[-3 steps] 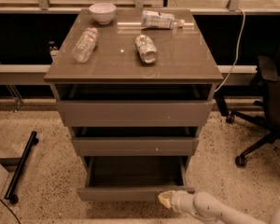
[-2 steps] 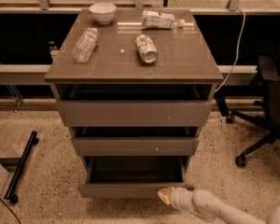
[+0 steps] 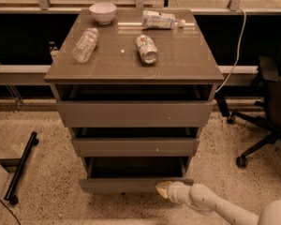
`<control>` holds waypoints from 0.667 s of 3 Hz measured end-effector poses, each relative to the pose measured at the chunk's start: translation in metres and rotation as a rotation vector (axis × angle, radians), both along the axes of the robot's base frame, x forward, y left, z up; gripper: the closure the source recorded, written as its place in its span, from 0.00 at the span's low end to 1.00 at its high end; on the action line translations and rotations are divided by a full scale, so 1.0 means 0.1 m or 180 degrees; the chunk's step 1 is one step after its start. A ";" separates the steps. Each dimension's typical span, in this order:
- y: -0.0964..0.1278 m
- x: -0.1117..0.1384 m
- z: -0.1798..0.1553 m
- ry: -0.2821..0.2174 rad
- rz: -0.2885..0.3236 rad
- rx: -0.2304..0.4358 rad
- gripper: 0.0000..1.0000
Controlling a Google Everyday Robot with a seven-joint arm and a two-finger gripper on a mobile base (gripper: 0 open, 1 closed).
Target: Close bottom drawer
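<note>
The bottom drawer (image 3: 126, 185) is the narrowest of three grey-brown drawers in the cabinet and has a plain flat front. It stands pulled out a short way, with a dark gap above its front panel. My gripper (image 3: 162, 189) is at the end of a white arm coming from the lower right. Its pale tip touches the right part of the bottom drawer's front panel.
The middle drawer (image 3: 136, 146) and the top drawer (image 3: 133, 114) sit above. On the cabinet top (image 3: 178, 64) are a white bowl (image 3: 102, 12), a clear bottle (image 3: 85, 44), a can (image 3: 146, 48) and a lying bottle (image 3: 160, 19). An office chair (image 3: 267, 107) stands right; a black bar (image 3: 21, 165) lies left.
The bottom drawer has slid inward toward the cabinet, and less of its tray shows. My gripper has moved forward with the front panel.
</note>
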State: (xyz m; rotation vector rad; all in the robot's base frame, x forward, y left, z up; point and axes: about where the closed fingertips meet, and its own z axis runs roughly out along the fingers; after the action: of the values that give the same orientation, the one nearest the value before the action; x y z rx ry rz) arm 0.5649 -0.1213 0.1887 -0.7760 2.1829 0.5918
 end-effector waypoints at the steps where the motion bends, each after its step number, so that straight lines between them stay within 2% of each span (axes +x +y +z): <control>1: 0.08 0.23 -0.01 -0.0047 0.0026 0.0014 0.51; 2: 0.13 0.36 0.00 -0.0068 0.0045 0.0020 0.28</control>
State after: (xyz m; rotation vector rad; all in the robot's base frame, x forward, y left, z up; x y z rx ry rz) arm 0.6013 -0.1085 0.1883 -0.7916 2.1567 0.5944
